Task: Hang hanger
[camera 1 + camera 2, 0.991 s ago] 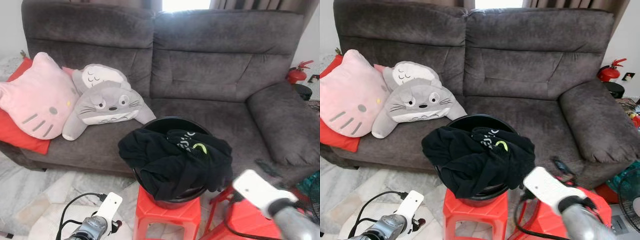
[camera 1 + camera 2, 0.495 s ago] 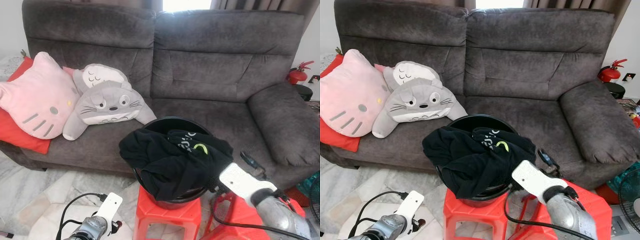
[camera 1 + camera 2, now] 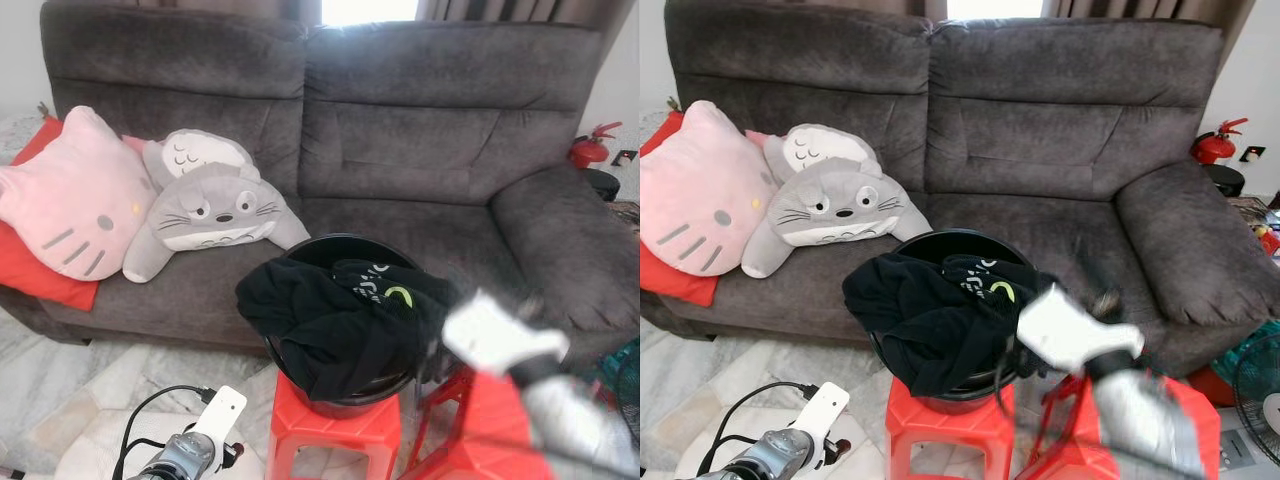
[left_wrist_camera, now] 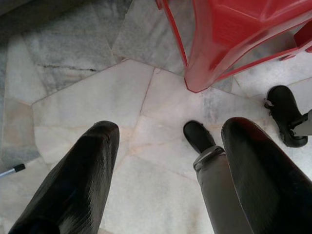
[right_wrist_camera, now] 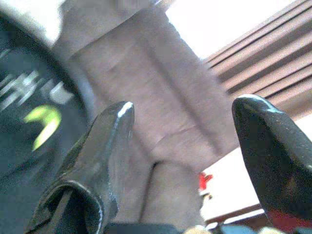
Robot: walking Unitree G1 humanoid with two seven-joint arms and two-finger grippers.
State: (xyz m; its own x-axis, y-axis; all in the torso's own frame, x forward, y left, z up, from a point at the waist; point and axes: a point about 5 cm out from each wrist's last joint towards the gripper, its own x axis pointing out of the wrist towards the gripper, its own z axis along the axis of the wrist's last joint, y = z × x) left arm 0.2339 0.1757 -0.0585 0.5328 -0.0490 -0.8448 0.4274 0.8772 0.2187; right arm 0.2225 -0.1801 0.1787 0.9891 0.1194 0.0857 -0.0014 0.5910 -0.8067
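Note:
A pile of black clothes (image 3: 340, 310) with a green logo (image 3: 400, 295) fills a black round basket (image 3: 330, 243) standing on a red stool (image 3: 335, 425). My right arm (image 3: 505, 340) is blurred with motion just right of the basket, level with its rim. In the right wrist view my right gripper (image 5: 187, 109) is open and empty, facing the sofa back with the clothes (image 5: 29, 122) at one side. My left gripper (image 4: 170, 129) hangs open and empty over the marble floor, near a leg of the red stool (image 4: 229, 44).
A dark grey sofa (image 3: 430, 150) spans the back, with a pink cat cushion (image 3: 70, 195) and a grey plush (image 3: 215, 205) on its left seat. A second red stool (image 3: 490, 430) stands under my right arm. A fire extinguisher (image 3: 590, 150) sits at the far right.
My right arm has swung from low at the right towards the basket and lifted, now blurred beside its rim. The left arm has stayed put.

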